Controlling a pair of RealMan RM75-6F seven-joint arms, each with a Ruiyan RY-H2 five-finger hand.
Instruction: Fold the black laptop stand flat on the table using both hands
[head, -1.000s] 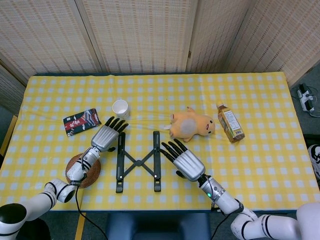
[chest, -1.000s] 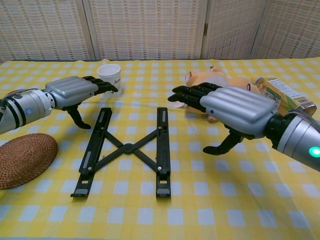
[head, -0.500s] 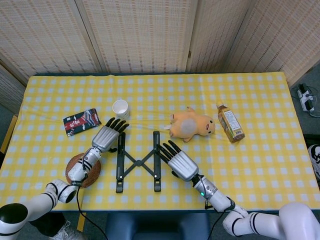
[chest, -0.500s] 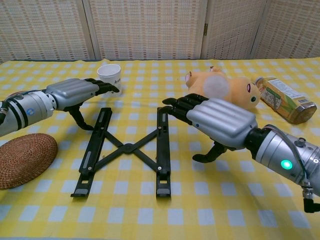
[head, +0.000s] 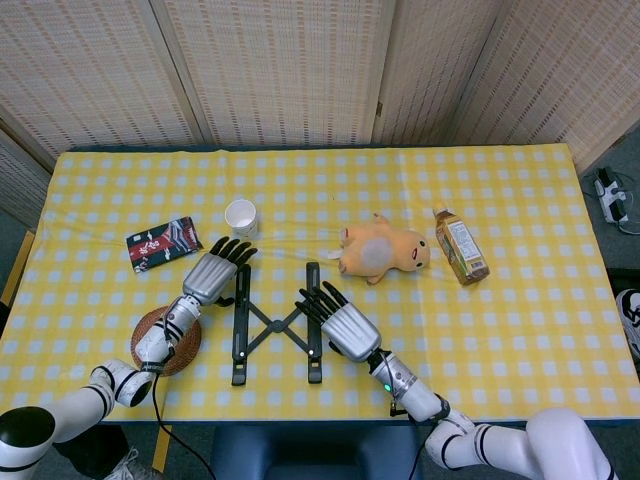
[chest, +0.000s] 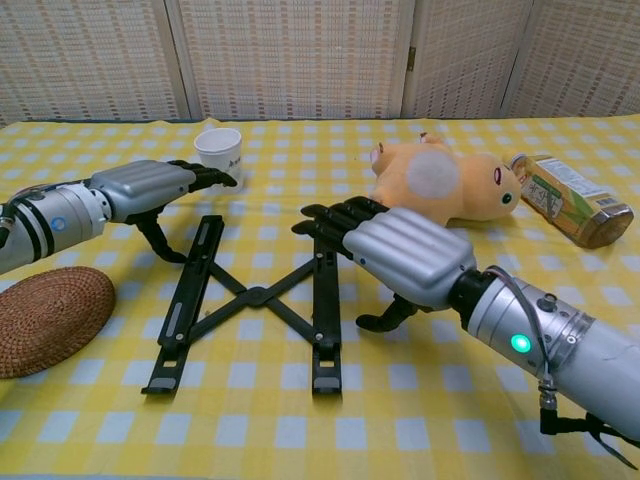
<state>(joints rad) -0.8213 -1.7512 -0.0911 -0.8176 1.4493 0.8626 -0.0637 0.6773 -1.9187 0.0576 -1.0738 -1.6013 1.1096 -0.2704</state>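
Fingers (chest: 335, 222) of the right hand (chest: 400, 255) spread apart over the right rail of the one black laptop stand (head: 275, 325); whether they touch it cannot be told. Left hand (head: 212, 272) hovers open just beside the left rail. Stand lies on the worktop (head: 520, 310), rails still splayed in an X: folding not yet done. One cup (head: 240, 216), one plush toy (head: 380, 250), one bottle (head: 459, 246), one coaster (head: 160, 345).

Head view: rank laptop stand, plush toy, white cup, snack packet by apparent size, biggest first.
1. laptop stand, spread in an X, widest footprint.
2. plush toy.
3. snack packet.
4. white cup.
All sit on the table at a similar depth, so nearness barely skews this; packet over cup is clear.
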